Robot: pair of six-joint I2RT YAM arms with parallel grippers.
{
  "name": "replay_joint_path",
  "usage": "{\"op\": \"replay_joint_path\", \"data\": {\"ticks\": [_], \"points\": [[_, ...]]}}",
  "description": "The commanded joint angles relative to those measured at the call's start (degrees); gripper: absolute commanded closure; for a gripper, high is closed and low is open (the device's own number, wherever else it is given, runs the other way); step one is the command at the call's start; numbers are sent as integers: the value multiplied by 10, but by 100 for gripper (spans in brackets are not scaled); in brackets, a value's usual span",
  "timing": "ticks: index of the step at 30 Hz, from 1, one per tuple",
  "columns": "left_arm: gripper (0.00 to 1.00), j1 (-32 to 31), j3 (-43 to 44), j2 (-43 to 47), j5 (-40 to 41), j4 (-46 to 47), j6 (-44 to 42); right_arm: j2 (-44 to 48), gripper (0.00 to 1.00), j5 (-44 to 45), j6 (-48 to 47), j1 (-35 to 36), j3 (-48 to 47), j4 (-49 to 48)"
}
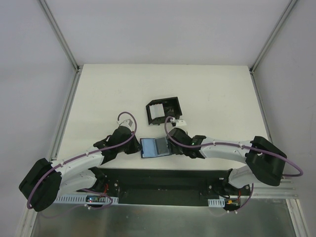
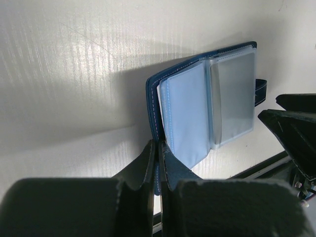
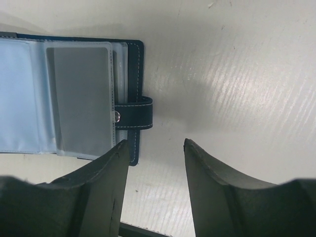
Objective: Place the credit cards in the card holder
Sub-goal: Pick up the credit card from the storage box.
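The wallet (image 1: 154,147) lies open on the table (image 1: 98,98), low in the middle of the top view, between the two claws. The left claw (image 2: 157,160) is closed on the wallet's blue cover edge, at the bottom centre of its own view. Its fingers (image 2: 143,170) hide the stretch of cover they pinch. From above, the left claw (image 1: 137,147) is mostly covered by its own wrist.

The right claw (image 3: 155,170) stands open with only bare table between its jaws. Its left finger (image 3: 106,182) overlaps the wallet's lower right corner in that view, and whether it touches cannot be told. From above, the right claw (image 1: 172,144) sits just beside the wallet's right edge.

A grey card (image 3: 81,98) shows through the clear sleeve on the strap side. The sleeve blurs its face, and the strap (image 3: 134,113) sticks out to the right. The wallet's left half is cut off at the frame's left edge.

Above the wallet in the top view is the black box (image 1: 174,106), with white cards (image 1: 156,112) inside. How many there are cannot be made out.
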State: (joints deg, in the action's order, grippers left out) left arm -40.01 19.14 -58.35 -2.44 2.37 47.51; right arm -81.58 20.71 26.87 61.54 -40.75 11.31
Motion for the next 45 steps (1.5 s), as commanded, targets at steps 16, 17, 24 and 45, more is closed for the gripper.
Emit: {"op": "replay_joint_path", "data": {"ticks": [16, 17, 24, 45], "points": [[100, 5, 12, 3, 2, -11, 0, -54, 47, 87, 85, 1, 52, -110], [100, 5, 10, 3, -1, -11, 0, -53, 47, 97, 94, 0, 53, -110], [100, 5, 1, 12, 1, -11, 5, -21, 47, 131, 129, -28, 75, -98], [100, 6, 12, 6, 3, -11, -2, -10, 60, 106, 141, -36, 47, 27]]}}
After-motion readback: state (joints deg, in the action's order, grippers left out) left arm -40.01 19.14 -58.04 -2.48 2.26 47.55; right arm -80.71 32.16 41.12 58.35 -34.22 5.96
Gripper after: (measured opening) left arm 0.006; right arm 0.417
